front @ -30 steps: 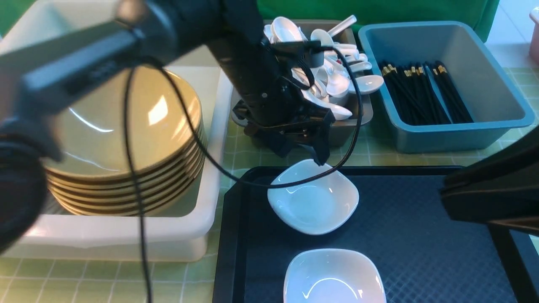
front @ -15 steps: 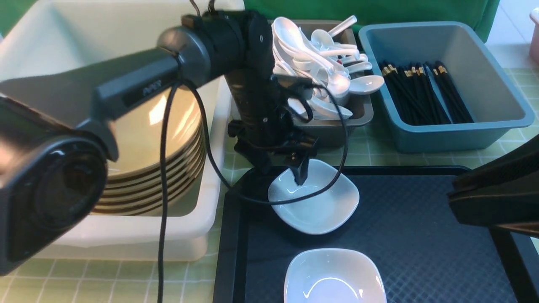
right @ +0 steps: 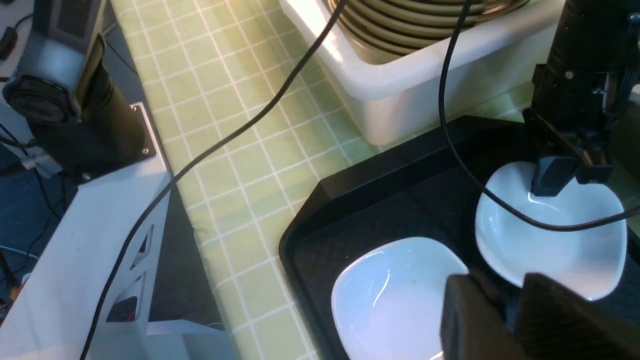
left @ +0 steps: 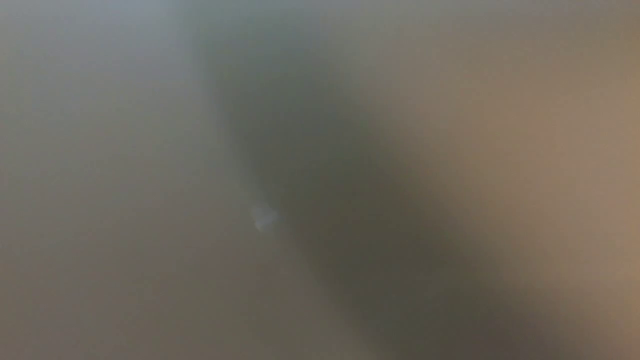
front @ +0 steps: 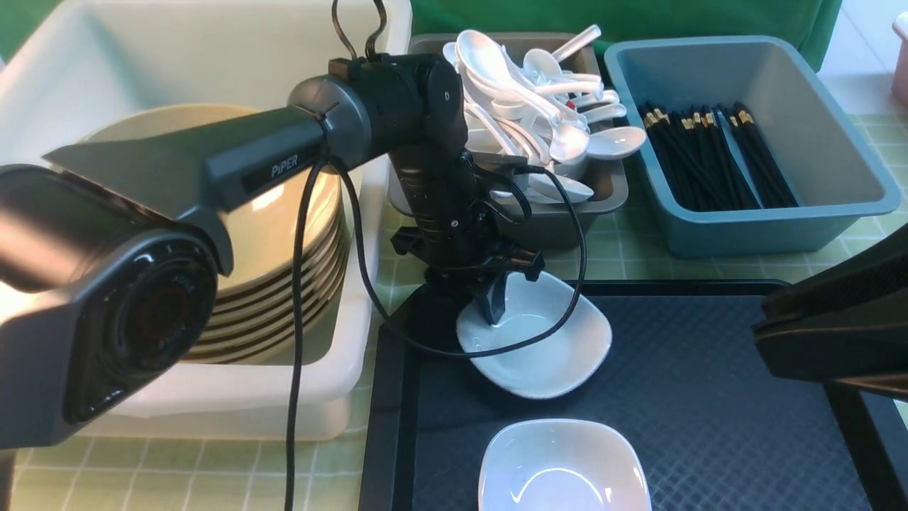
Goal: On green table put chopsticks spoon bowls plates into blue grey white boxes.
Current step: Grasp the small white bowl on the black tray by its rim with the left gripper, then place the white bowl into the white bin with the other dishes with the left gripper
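Your left pincer [front: 486, 312] has just snapped from wide to clamped on the rim of the white square ceramic bowl [front: 546, 348], now tipping on the black tray [front: 709, 426]. Grasp looks done, so lift next.

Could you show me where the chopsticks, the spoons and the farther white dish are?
chopsticks [front: 716, 160]: front view, middle of the black bundle.
spoons [front: 546, 113]: front view, centre of the white heap.
far white dish [front: 546, 365]: front view, its inner hollow, near side.
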You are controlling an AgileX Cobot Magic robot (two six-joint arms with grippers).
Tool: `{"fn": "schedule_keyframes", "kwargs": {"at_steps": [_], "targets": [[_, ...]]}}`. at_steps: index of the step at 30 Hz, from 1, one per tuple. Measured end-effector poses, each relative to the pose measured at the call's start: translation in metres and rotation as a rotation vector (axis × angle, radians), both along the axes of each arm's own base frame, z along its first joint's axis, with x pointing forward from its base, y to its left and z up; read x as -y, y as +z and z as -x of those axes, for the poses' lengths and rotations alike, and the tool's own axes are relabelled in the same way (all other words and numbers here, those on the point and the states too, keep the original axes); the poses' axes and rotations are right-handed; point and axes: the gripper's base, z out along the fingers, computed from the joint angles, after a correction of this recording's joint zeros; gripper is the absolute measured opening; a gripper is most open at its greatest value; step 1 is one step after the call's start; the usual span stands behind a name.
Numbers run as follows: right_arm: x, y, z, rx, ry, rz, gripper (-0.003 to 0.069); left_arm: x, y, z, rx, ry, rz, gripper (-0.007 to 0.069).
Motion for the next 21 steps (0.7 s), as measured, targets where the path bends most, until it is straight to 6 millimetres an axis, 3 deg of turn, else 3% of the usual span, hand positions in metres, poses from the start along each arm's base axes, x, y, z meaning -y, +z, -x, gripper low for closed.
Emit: {"fn": "schedule_keyframes", "kwargs": {"at_steps": [6, 12, 13, 14, 17, 19, 20, 21], "targets": [[0.000, 0.000, 0.000, 0.000, 0.000, 0.000, 0.0152, 0.000, 0.030, 0.006, 0.031, 0.002, 0.048, 0.0014], [0.000, 0.000, 0.000, 0.001, 0.000, 0.000, 0.0152, -0.010, 0.104, 0.024, 0.180, -0.015, 0.124, 0.0015], [0.000, 0.000, 0.000, 0.004, -0.003, -0.003, 0.0152, -0.016, 0.131, 0.034, 0.237, -0.020, 0.146, 0.0015], [0.000, 0.000, 0.000, 0.004, -0.003, -0.003, 0.0152, -0.018, 0.138, 0.037, 0.251, -0.020, 0.152, 0.0015], [0.000, 0.002, -0.002, 0.026, -0.013, -0.017, 0.0153, -0.039, 0.190, 0.059, 0.359, -0.006, 0.199, 0.0015], [-0.001, 0.004, -0.004, 0.063, -0.010, -0.032, 0.0153, -0.068, 0.221, 0.071, 0.425, 0.058, 0.228, 0.0015], [-0.001, 0.005, -0.004, 0.071, -0.005, -0.031, 0.0153, -0.069, 0.224, 0.073, 0.429, 0.059, 0.232, 0.0015], [-0.004, 0.007, -0.005, 0.100, 0.020, -0.051, 0.0151, -0.099, 0.237, 0.080, 0.457, 0.141, 0.238, 0.0015]]}}
